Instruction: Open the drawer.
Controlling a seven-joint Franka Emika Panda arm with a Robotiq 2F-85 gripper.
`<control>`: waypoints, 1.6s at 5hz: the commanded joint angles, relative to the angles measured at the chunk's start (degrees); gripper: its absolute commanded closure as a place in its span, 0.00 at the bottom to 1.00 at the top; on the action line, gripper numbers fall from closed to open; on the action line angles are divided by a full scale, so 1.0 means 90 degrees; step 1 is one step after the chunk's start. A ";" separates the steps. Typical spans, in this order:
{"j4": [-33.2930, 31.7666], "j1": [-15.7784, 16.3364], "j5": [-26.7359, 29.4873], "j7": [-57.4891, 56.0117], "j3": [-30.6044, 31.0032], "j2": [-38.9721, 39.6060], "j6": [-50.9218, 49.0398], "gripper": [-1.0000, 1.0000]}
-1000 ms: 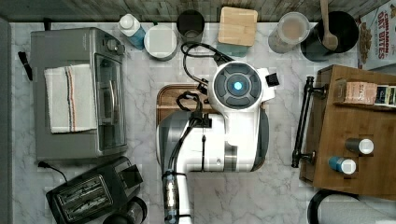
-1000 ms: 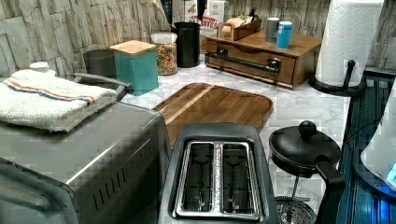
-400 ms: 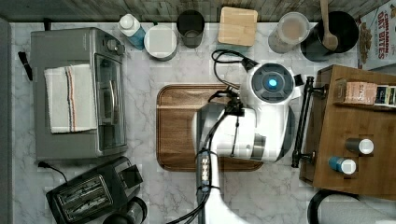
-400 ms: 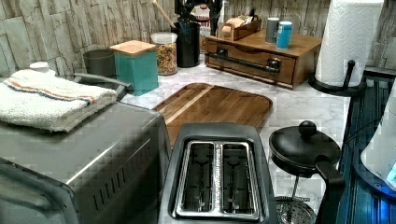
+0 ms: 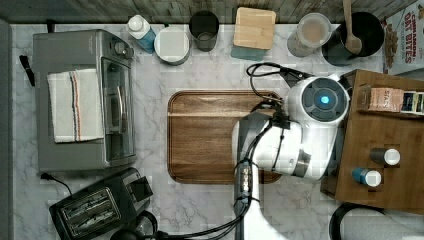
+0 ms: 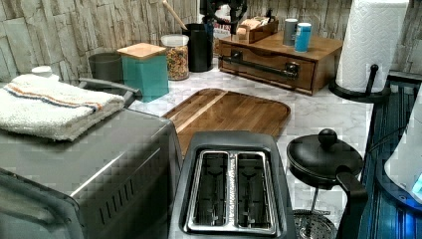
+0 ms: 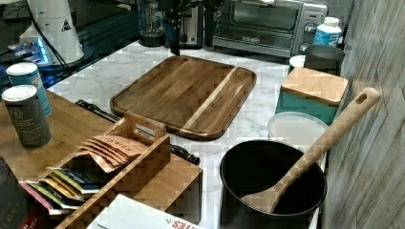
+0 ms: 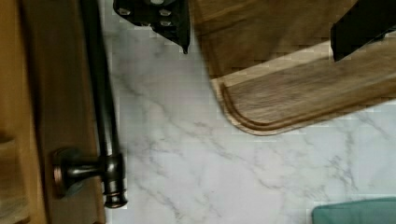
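I have the arm (image 5: pixel 300 135) hanging over the bench (image 5: pixel 210 65), between the wooden tray (image 5: pixel 205 135) and the cabinet (image 5: pixel 385 150) that holds the drawer (image 6: pixel 268 63). The drawer sits shut in the cabinet's front face, which looks toward the tray, and its black bar handle (image 8: pixel 100 79) runs the whole width of that front, standing off it on short posts. Through the wrist camera I see the gripper (image 8: pixel 261 23) with its jaws spread wide apart and gripping nothing: one finger hangs just beside the bar, the other over the tray's corner, mostly the tray's wood between them.

I judge the drawer stiff and fairly light, a shallow wooden box that should slide straight out toward the tray with some friction. The bar looks like rigid metal, smooth and round, so it may slip if pinched lightly. I would take hold near the bar's middle, well away from the end post (image 8: pixel 88 168), so the pull stays square and the drawer does not rack. The cabinet carries tins (image 6: pixel 296 34) and a packet rack (image 7: pixel 119 167) on top; a jerk could drag the whole cabinet.
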 commanded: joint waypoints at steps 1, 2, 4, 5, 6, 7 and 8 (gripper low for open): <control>-0.0011 -0.0478 -0.0327 -0.0689 -0.0452 0.0183 0.0932 0.00; -0.0043 -0.0468 -0.0537 -0.0686 -0.0588 0.0238 0.0854 0.00; -0.0279 -0.0465 -0.0812 -0.1127 -0.0826 0.0428 0.1357 0.00; -0.0093 -0.0386 -0.0996 -0.0867 -0.0869 0.0608 0.0966 0.00; -0.0320 -0.0527 -0.1024 -0.0620 -0.0756 0.0476 0.1031 0.00; -0.0510 -0.0442 -0.0884 -0.0526 -0.0834 0.0409 0.1208 0.00; -0.0550 -0.0475 -0.0842 -0.0647 -0.0805 0.0485 0.1389 0.00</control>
